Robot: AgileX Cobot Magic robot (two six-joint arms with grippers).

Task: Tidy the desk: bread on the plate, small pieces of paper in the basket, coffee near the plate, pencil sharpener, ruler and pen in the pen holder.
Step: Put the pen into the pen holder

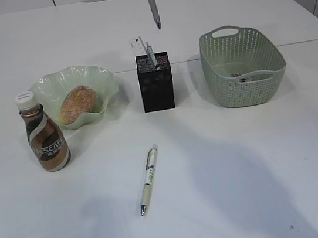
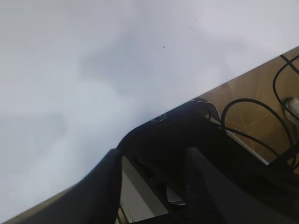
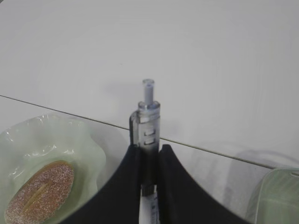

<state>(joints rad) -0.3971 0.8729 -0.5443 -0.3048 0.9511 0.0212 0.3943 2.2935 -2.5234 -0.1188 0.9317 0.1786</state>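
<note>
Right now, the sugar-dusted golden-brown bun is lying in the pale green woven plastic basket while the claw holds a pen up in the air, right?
Not quite. The sugar-dusted golden-brown bun lies in the pale green wavy-rimmed plate, not in the woven plastic basket, as the exterior view shows. The right gripper does hold a grey pen up in the air.

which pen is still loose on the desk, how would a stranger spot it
Start at the black mesh pen holder mid-desk, then come toward the near edge. The pen lies flat and alone there, cream-barrelled, unlike the grey pen hanging upright in the right gripper.
</note>
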